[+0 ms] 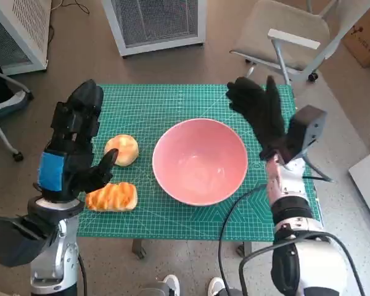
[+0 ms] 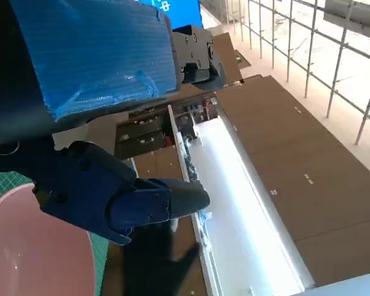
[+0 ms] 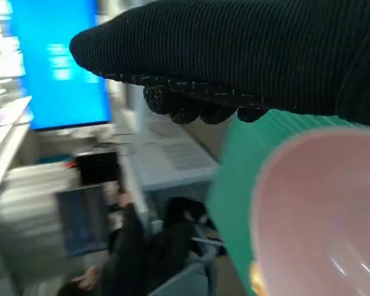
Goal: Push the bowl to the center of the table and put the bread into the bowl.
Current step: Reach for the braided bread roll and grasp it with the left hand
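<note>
Bowl: pink bowl [image 1: 200, 161] stood upright and empty near the middle of the table [image 1: 172, 213], a little right of center on the green cutting mat [image 1: 166, 102]; its rim and inside also showed in the left wrist view [image 2: 31, 246] and in the right wrist view [image 3: 320, 209].
Round bread: round bun [image 1: 122, 149] lay on the mat just left of the bowl, apart from its rim.
Long bread: glazed, ridged loaf [image 1: 112, 197] lay on the mat on the near side of the bun, at the near left of the table.
Left hand: left hand [image 1: 74, 145], black with blue tape on its back, was raised over the left part of the mat, fingers apart and holding nothing; its thumb reached toward the right between the bun and the loaf, and contact with either bread could not be told. In the left wrist view [image 2: 105, 185] the dark fingers sat above the bowl's rim.
Right hand: right hand [image 1: 258, 110] in the black knitted glove hovered over the far right of the mat, just beyond the bowl's far right rim, fingers spread and empty; it did not touch the bowl. The glove [image 3: 234, 55] filled the right wrist view's upper band.
Surroundings: grey chair [image 1: 283, 34] stood beyond the table at the far right, a white grilled unit [image 1: 157, 21] beyond its far edge.
</note>
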Tool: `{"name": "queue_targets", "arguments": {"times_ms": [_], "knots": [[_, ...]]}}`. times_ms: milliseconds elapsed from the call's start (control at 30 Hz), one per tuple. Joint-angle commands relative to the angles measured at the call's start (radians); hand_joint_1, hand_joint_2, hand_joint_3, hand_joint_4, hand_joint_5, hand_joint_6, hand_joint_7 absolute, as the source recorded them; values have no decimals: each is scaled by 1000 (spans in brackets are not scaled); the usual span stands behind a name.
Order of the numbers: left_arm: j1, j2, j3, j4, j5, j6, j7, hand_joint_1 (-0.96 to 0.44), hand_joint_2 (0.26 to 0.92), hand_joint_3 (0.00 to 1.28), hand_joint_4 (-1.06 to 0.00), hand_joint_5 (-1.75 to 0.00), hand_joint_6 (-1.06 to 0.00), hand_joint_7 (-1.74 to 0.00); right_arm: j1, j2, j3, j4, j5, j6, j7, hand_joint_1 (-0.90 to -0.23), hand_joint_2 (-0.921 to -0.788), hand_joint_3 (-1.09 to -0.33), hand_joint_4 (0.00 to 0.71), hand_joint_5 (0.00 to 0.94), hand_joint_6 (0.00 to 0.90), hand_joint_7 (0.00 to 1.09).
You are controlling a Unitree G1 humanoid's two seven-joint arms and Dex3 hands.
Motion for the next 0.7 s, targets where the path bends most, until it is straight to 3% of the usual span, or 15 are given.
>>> {"name": "queue_targets", "arguments": {"times_ms": [33, 167, 233, 367, 500, 700], "knots": [[-20, -5, -8, 7, 4, -4, 6, -489, 756, 519, 1, -145, 1, -518, 1, -17, -2, -29, 19, -94, 63, -596, -921, -766, 203, 0, 240, 95], [-29, -5, -11, 13, 3, -2, 4, -486, 753, 527, 1, -141, 1, -514, 2, -21, -7, -73, 52, -174, 126, -616, -921, -769, 190, 0, 229, 93], [-34, -5, -14, 16, 5, -2, 3, -487, 742, 549, 1, -137, 1, -512, 8, -16, -13, -111, 83, -210, 170, -623, -921, -772, 195, 4, 235, 99], [-38, -4, -16, 19, 6, -2, 2, -489, 728, 576, 1, -133, 1, -509, 16, -12, -13, -141, 116, -236, 211, -628, -921, -775, 209, 11, 247, 111], [-54, 1, -17, 37, 1, -3, -6, -499, 718, 593, 1, -137, 1, -514, 53, 4, -9, -253, 204, -260, 336, -640, -921, -768, 226, 17, 253, 133], [-66, 11, -14, 47, 0, -1, -15, -509, 715, 597, 1, -137, 1, -513, 82, 18, -2, -341, 288, -241, 436, -639, -921, -750, 232, 3, 78, 465]]}}
